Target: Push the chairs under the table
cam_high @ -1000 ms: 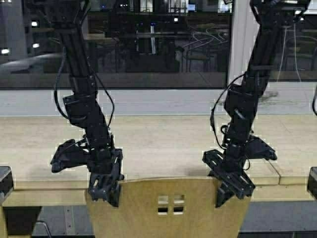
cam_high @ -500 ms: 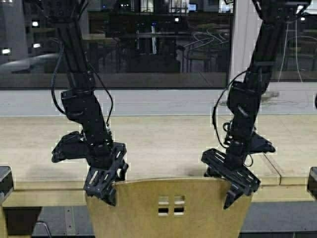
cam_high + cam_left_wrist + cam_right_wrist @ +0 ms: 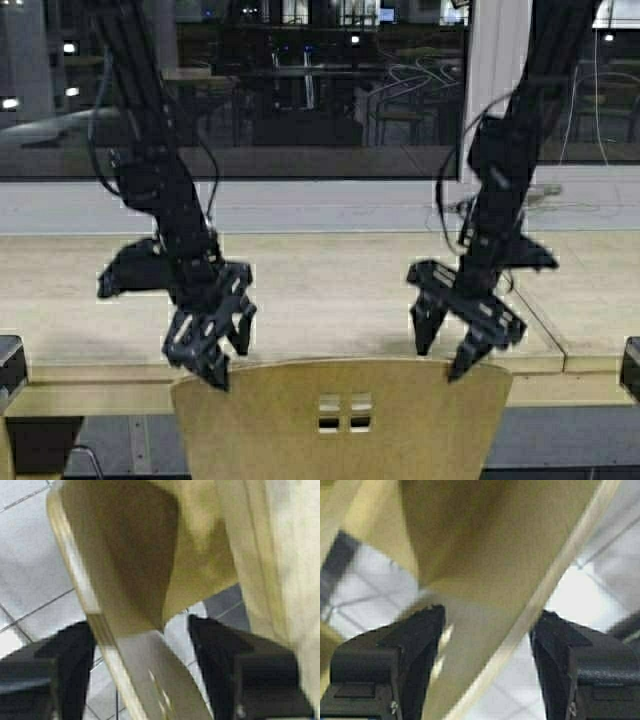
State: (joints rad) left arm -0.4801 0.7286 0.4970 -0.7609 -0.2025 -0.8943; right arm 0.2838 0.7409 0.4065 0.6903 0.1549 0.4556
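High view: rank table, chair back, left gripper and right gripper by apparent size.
1. table, spans the full width.
2. chair back, cut off at the bottom edge.
3. left gripper and right gripper: both open, look about equal, so not ranked against each other.

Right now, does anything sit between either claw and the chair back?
Nothing visible does. The left claw and right claw hang open just above the chair back's top edge, its corners showing between their fingers in both wrist views.
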